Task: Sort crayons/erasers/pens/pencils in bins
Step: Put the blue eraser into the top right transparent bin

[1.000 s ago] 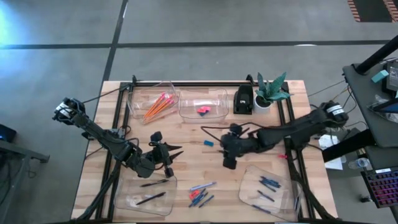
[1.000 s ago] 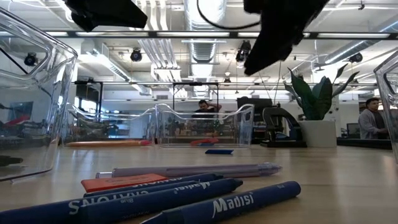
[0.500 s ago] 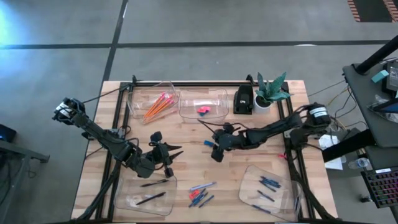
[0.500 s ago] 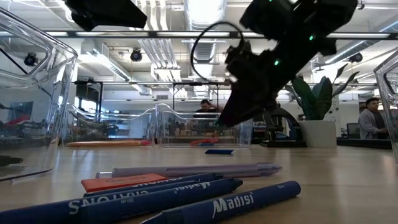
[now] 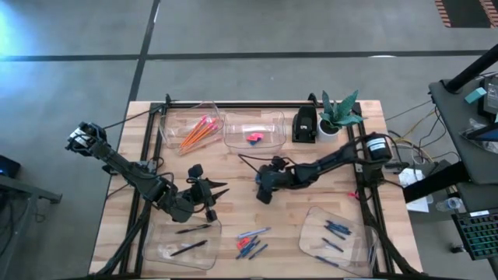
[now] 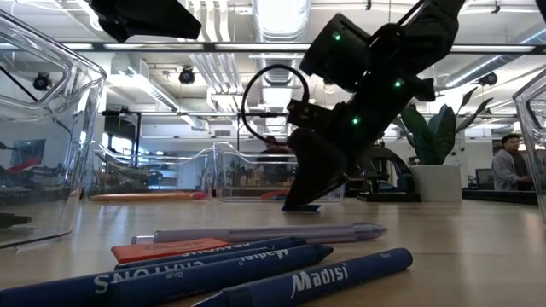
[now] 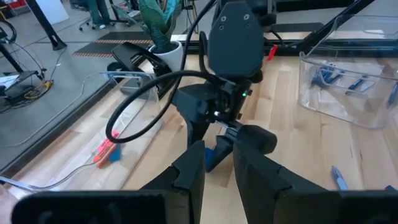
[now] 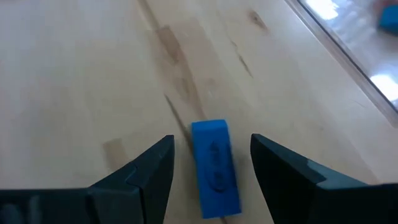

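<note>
A blue eraser (image 8: pixel 214 167) lies flat on the bare table, near its middle (image 5: pixel 261 179). My right gripper (image 5: pixel 263 189) is low over it and open, with one finger on each side of the eraser and a gap to both; it also shows in the low view (image 6: pixel 299 200). My left gripper (image 5: pixel 220 194) is open and empty, above the far edge of the near-left bin (image 5: pixel 183 241), which holds pens. The far-left bin (image 5: pixel 191 128) holds pencils. The far-middle bin (image 5: pixel 254 131) holds erasers. The near-right bin (image 5: pixel 334 233) holds crayons.
A loose pile of blue crayons, a pen and a red piece (image 5: pixel 250 243) lies near the front edge between the two near bins. A black box (image 5: pixel 304 124) and a potted plant (image 5: pixel 338 113) stand at the back right. People show in the room behind the table.
My right gripper has gone toward the table's left edge and down to the blue eraser, and now has its open fingers on either side of it. The eraser has stayed where it was.
</note>
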